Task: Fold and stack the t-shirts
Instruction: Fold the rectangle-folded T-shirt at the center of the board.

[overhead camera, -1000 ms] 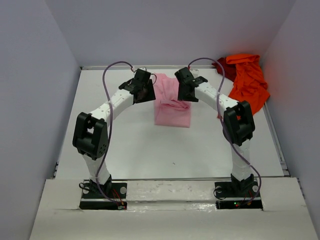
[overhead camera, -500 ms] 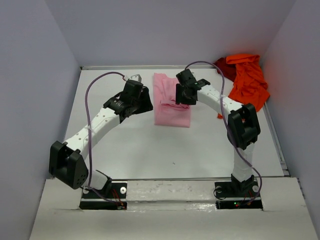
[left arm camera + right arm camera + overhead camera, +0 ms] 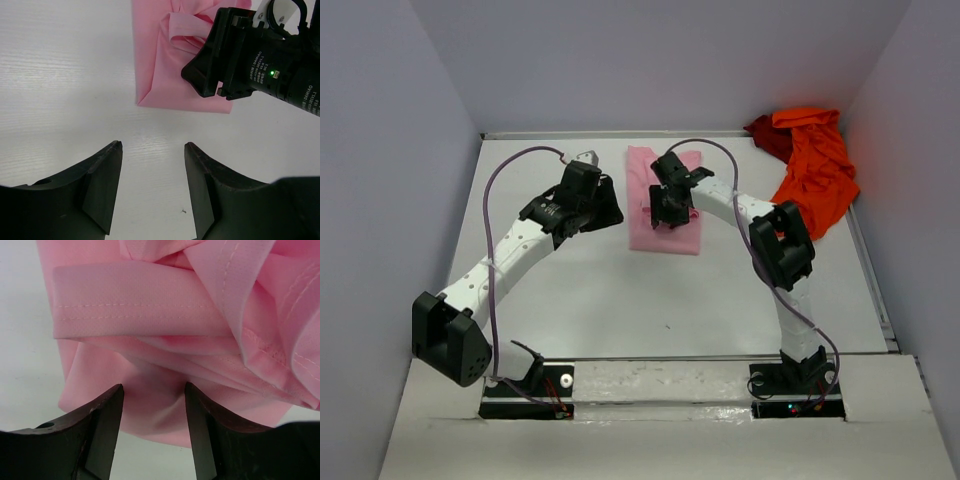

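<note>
White table (image 3: 620,290) seen from above, with 2 arms reaching toward its far half. At left, the left gripper (image 3: 592,196) hangs over bare tabletop just beside the pink t-shirt (image 3: 665,238); from above its fingers are hidden beneath the wrist housing. The left wrist view shows its jaws spread apart with nothing between them, only white surface (image 3: 60,75) under the left gripper (image 3: 152,150). The folded pink t-shirt (image 3: 162,75) lies ahead of them, its near corner clear of the fingertips (image 3: 116,147). Its top runs out of that picture, and its right part is covered by the black body of the right arm.

At centre, the shirt lies as a narrow, roughly folded strip on the far middle of the table. The right gripper (image 3: 670,208) sits over its middle and hides the folds there. In the right wrist view the right gripper (image 3: 152,390) has its jaws released and wide, 1 finger (image 3: 102,425) on each side of a bunched fold. Whether the tips touch the cloth cannot be told. A hemmed, stitched band of the pink t-shirt (image 3: 130,305) crosses the picture, and the fabric is cut off at the top and right.

At far right, an orange t-shirt (image 3: 815,165) lies crumpled in the back corner against the wall. A dark red garment (image 3: 767,132) shows partly beside it, its shape hard to make out.
</note>
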{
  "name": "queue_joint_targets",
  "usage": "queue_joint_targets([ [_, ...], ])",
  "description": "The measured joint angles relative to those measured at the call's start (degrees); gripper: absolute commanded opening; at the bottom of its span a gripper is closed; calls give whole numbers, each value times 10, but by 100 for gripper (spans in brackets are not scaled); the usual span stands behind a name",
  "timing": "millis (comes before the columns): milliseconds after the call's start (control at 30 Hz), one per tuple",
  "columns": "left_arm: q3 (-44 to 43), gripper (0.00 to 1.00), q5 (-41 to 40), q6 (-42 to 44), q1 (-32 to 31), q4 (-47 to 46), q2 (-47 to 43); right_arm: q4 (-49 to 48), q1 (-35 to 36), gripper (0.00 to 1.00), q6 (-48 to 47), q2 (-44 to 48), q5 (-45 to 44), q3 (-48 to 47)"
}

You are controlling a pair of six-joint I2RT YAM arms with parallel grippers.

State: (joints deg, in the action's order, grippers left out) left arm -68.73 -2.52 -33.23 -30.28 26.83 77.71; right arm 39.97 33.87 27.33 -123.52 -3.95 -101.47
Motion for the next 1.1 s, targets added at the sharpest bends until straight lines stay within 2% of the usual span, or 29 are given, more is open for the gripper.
queue_joint_targets([
  [367, 3, 62, 4, 0, -2, 10, -7, 10, -1, 57, 1, -62, -2, -72],
  [733, 73, 61, 25, -2, -9, -26, -14, 12, -9, 57, -5, -66, -12, -123],
  [1100, 66, 61, 86, -28, -15, -203, 151, 19, -26, 57, -6, -66, -16, -112],
])
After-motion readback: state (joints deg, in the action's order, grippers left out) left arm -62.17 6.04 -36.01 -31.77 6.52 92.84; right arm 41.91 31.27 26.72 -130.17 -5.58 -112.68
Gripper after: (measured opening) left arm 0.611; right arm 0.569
